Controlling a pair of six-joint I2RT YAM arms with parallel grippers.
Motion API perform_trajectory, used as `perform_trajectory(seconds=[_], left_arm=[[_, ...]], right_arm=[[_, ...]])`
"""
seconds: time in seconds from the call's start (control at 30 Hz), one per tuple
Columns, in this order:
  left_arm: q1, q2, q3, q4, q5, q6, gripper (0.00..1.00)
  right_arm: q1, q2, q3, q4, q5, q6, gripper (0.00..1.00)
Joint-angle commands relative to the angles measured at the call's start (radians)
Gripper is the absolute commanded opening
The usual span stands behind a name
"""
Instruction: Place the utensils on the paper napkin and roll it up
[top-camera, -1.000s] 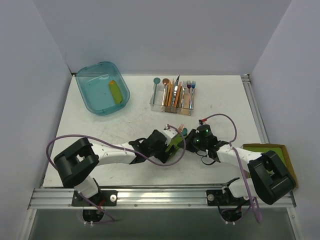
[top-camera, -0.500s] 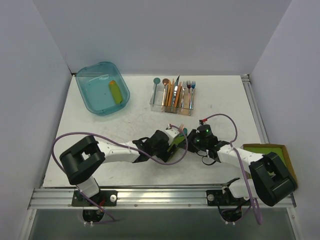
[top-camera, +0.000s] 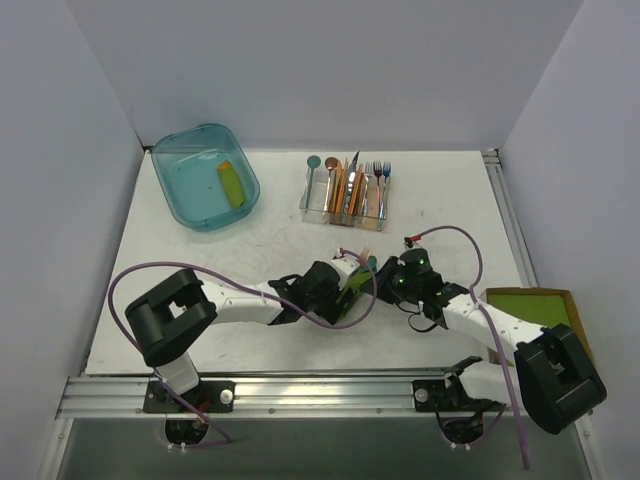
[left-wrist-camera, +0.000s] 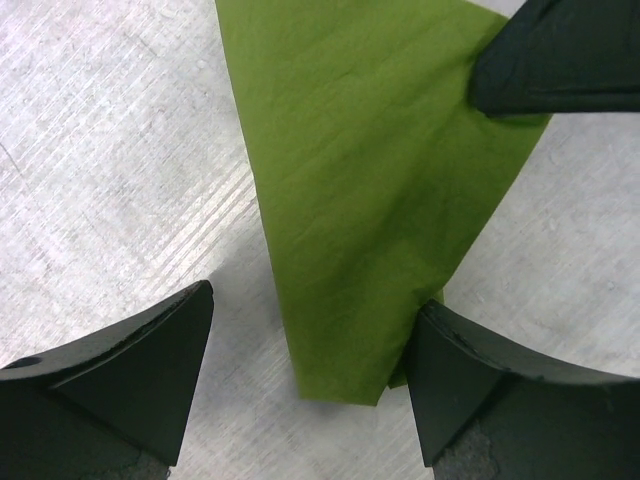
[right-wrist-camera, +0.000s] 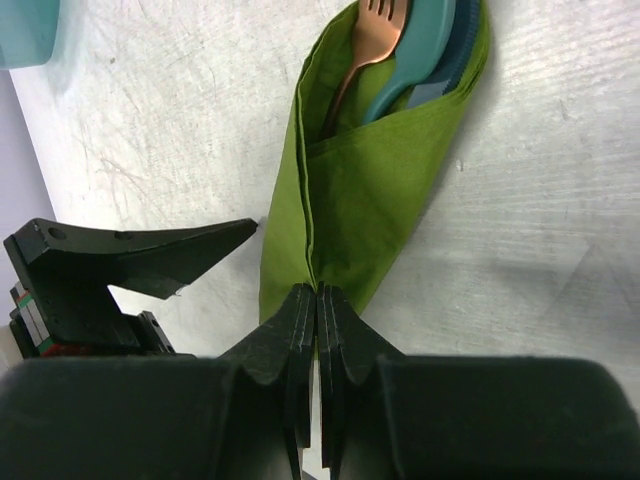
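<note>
The paper napkin (right-wrist-camera: 370, 190) lies folded into a narrow cone around the utensils. The copper fork (right-wrist-camera: 372, 30) and teal spoon (right-wrist-camera: 420, 55) stick out of its wide end. My right gripper (right-wrist-camera: 317, 296) is shut, its tips pinching the napkin's edge and holding it up off the table. The left gripper (left-wrist-camera: 310, 335) is open and straddles the napkin's pointed tip (left-wrist-camera: 345, 385), with one finger (left-wrist-camera: 440, 350) touching its edge. From above, the napkin (top-camera: 349, 292) lies mid-table between both grippers, the utensil tips (top-camera: 368, 262) pointing away.
A teal bin (top-camera: 180, 190) holding a yellow-green roll (top-camera: 232, 184) stands at the back left. A clear caddy (top-camera: 346, 190) of coloured cutlery is at the back centre. A cardboard-rimmed stack of green sheets (top-camera: 540, 300) sits at the right edge.
The left gripper has slid a little to the right along the napkin and its jaws have narrowed slightly. The right arm has shifted slightly right, its gripper still shut.
</note>
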Motion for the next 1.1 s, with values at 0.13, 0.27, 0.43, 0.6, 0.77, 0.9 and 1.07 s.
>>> perform_trajectory(seconds=[0.13, 0.27, 0.43, 0.6, 0.77, 0.9, 1.07], left_arm=[[0.005, 0.048, 0.018, -0.032, 0.018, -0.009, 0.82], [0.008, 0.048, 0.019, -0.031, 0.027, -0.003, 0.81], [0.008, 0.045, 0.021, -0.035, 0.044, 0.0, 0.81], [0.011, 0.028, 0.015, -0.029, 0.082, 0.009, 0.81], [0.012, -0.048, 0.005, -0.028, 0.173, 0.03, 0.81], [0.012, -0.11, 0.011, -0.054, 0.226, 0.037, 0.81], [0.017, -0.162, 0.033, -0.078, 0.257, 0.037, 0.73]], right_arm=[[-0.006, -0.087, -0.08, -0.019, 0.043, 0.037, 0.0], [-0.007, -0.097, -0.1, -0.035, 0.061, 0.034, 0.0], [-0.007, -0.075, -0.117, -0.022, 0.061, 0.029, 0.0], [-0.009, -0.046, -0.143, 0.018, 0.066, 0.034, 0.0], [-0.007, -0.005, -0.148, 0.041, 0.08, 0.027, 0.0], [-0.007, 0.008, -0.161, 0.061, 0.08, 0.034, 0.0], [-0.007, 0.006, -0.163, 0.06, 0.08, 0.034, 0.0]])
